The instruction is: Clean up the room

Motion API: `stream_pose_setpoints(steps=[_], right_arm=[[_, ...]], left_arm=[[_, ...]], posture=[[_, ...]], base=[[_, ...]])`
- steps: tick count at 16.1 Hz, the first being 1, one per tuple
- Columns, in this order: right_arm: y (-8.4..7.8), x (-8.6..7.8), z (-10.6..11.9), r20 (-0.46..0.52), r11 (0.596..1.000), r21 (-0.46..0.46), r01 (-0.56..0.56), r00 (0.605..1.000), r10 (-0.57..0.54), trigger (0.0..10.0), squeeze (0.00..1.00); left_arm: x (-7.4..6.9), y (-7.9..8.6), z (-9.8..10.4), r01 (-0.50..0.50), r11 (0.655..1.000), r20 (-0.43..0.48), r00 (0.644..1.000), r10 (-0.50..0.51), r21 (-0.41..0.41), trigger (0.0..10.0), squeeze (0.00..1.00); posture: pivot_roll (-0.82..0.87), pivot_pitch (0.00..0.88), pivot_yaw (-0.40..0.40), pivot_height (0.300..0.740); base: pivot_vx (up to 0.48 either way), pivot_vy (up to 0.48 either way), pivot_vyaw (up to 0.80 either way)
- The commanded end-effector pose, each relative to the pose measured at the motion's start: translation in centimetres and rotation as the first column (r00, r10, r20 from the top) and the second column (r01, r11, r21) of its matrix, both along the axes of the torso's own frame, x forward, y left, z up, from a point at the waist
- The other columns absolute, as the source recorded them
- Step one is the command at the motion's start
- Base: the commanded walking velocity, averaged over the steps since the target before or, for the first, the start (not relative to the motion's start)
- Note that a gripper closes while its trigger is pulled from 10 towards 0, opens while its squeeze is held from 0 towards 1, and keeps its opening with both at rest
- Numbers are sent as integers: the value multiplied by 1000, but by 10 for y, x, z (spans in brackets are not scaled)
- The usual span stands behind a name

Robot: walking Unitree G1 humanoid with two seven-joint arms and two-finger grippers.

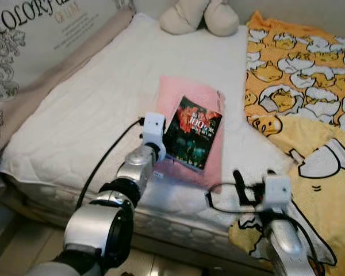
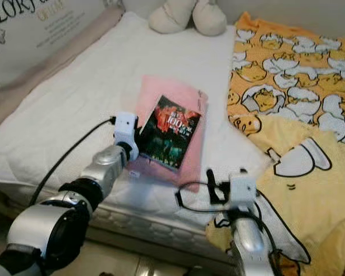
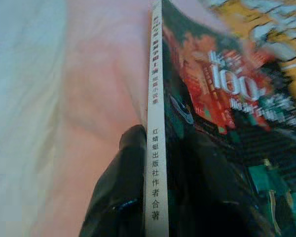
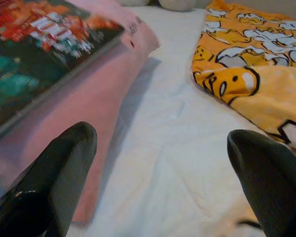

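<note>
A dark paperback book (image 1: pixel 192 133) with red and green cover art lies on a pink pillow (image 1: pixel 190 92) in the middle of the white bed (image 1: pixel 92 103). My left gripper (image 1: pixel 164 147) is shut on the book's near left edge. In the left wrist view one black finger (image 3: pixel 119 192) sits beside the white spine (image 3: pixel 155 123) and the other lies on the cover. My right gripper (image 1: pixel 254 187) hovers open over the bed's front edge, to the right of the book. Its two fingers (image 4: pixel 64 163) are spread wide with nothing between them.
A yellow blanket (image 1: pixel 310 86) with egg cartoon figures covers the right side of the bed. A beige plush toy (image 1: pixel 198 16) sits at the far end. A lettered cushion (image 1: pixel 34 40) leans along the left. The mattress front edge (image 1: pixel 178 227) is close below my arms.
</note>
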State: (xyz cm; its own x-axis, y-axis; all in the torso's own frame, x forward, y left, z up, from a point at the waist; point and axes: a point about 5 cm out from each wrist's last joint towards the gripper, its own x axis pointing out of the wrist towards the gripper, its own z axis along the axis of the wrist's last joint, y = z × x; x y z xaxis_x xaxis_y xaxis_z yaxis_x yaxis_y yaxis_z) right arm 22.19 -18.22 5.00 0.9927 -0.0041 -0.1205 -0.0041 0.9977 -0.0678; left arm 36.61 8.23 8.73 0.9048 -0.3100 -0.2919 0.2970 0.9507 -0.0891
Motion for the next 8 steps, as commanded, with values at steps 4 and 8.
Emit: stream_pose_setpoints(steps=[4,8], right_arm=[[-5,-11,4,-3,1000,-13,3,1000,-3,10000,0],[-4,-16,3,-14,1000,-12,13,1000,-13,10000,0]], left_arm=[[-11,-9,-20,-67,996,-125,989,73,52,10000,1000],[-16,-18,-23,-14,998,-102,995,20,61,10000,0]], posture=[[-211,0,14,740],[-213,0,29,740]], base=[[0,0,0],[0,0,0]])
